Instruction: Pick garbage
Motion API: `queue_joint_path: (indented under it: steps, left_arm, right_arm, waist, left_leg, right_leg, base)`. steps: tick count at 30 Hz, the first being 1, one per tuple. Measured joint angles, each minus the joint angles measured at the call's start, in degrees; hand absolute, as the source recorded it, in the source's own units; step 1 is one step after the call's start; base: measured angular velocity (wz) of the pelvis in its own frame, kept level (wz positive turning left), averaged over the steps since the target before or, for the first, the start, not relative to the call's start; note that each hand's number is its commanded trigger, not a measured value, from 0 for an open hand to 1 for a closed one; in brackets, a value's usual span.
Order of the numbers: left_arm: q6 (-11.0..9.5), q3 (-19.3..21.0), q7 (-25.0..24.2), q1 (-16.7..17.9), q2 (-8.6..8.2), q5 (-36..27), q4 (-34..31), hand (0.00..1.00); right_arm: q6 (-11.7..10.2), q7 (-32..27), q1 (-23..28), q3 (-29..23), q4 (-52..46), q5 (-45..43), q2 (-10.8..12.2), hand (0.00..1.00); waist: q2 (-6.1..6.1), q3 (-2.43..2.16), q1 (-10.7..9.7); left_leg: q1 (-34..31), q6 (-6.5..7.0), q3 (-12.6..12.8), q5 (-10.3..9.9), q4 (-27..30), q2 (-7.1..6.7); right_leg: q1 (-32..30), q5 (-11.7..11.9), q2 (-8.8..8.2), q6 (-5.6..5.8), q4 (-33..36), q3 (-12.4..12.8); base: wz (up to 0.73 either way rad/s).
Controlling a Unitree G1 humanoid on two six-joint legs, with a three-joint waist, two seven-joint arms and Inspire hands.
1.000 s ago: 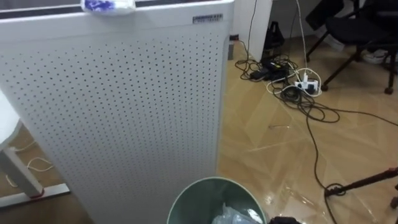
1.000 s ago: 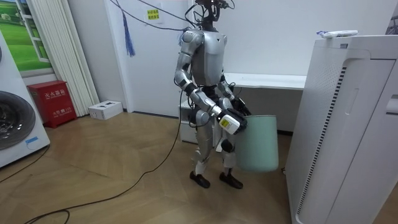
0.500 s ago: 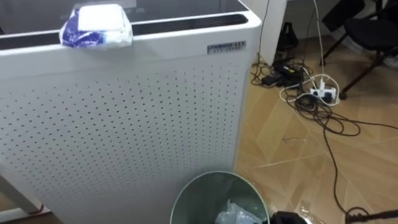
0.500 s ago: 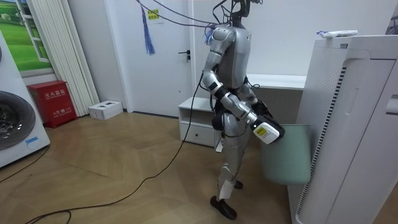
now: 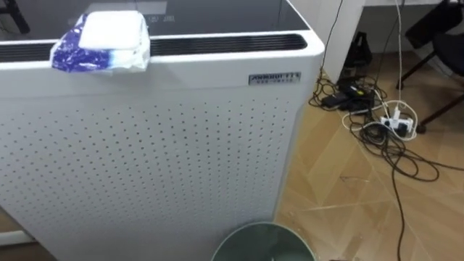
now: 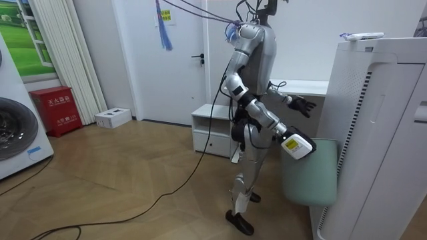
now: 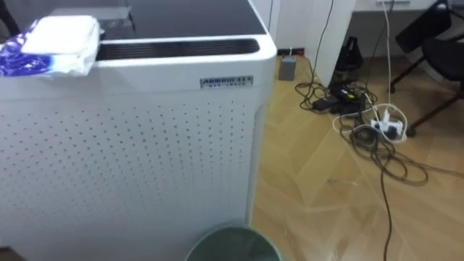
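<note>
A crumpled white and blue wrapper (image 5: 101, 42) lies on the top of a tall white perforated appliance (image 5: 145, 167), near its front left edge; in the room view the wrapper (image 6: 360, 36) sits above head-of-arm height. I stand right in front of this appliance (image 6: 373, 133). A pale green bin (image 6: 310, 170) hangs off the floor at my right forearm (image 6: 293, 144), close against the appliance; its rim (image 5: 264, 235) shows at the bottom of the eye views. My left hand (image 6: 301, 105) is raised towards the appliance, fingers spread and holding nothing.
Tangled cables and a power strip (image 5: 388, 123) lie on the wooden floor to my right. Behind me stand a white desk (image 6: 287, 87) and a low white drawer unit (image 6: 213, 130). A cable trails across the floor (image 6: 153, 197).
I have stepped up to the appliance with the bin, so its top and the wrapper fill more of the eye view. My left arm has lifted forward with the hand open.
</note>
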Motion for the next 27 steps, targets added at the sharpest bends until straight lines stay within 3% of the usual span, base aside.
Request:
queue_joint_path:
  steps: [2,6,11,16,18,27]
  left_arm:
    - [-2.37,1.76,2.26,0.35,0.02,1.38,-3.75,0.00]
    - [-4.66,4.91,7.69,0.82,1.06,3.46,-10.03,0.00]
    - [-5.81,6.54,11.36,2.09,1.25,6.43,-16.90,0.00]
    - [-6.10,6.75,11.70,2.23,1.27,9.72,-25.66,0.00]
    - [-7.18,6.62,11.21,2.21,1.74,12.48,-29.12,0.00]
    - [-7.93,6.62,9.11,1.94,3.27,18.76,-37.06,0.00]
  right_arm:
    - [0.00,-0.50,0.06,-0.06,0.00,-0.06,-0.01,1.00]
    - [-0.02,-1.74,0.66,-0.76,-0.49,-3.45,-0.38,1.00]
    - [-0.07,-1.04,0.98,-2.33,-1.08,-3.45,-0.69,1.00]
    - [-0.07,-0.51,2.83,-2.33,-2.96,-3.71,-0.77,1.00]
    - [-0.07,0.61,3.19,-2.25,-3.02,-3.71,-0.94,1.00]
    - [-0.09,2.72,3.62,-2.23,-2.97,-3.97,-0.89,1.00]
  waist:
    - [-0.01,0.00,0.29]
    - [0.13,-0.04,1.25]
    - [0.24,-0.06,1.88]
    - [0.43,-0.08,1.94]
    - [0.71,-0.08,1.75]
    - [0.73,-0.15,1.60]
  left_leg:
    - [0.04,0.00,-0.03,0.00,-0.07,-0.05]
    - [0.11,0.00,-0.20,0.01,0.22,-0.04]
    - [0.17,0.01,-0.71,0.01,0.18,-0.03]
    - [0.38,0.00,-1.54,0.01,0.01,-0.03]
    - [1.09,0.00,-1.61,0.01,-0.28,-0.03]
    - [1.68,0.01,-1.84,0.02,-0.57,-0.08]
  right_leg:
    - [-0.01,0.01,0.00,0.02,-0.01,-0.02]
    - [-0.05,0.01,0.05,0.02,-0.17,-0.14]
    - [0.63,0.23,0.03,0.09,-1.06,-0.93]
    - [1.66,0.36,0.12,0.11,-1.84,-1.64]
    - [2.72,0.42,0.19,0.16,-2.63,-1.85]
    - [2.87,0.42,0.15,0.17,-2.82,-1.82]
  base:
    - [0.00]
    - [0.00]
    - [0.06]
    - [0.08]
    - [0.02]
    - [0.00]
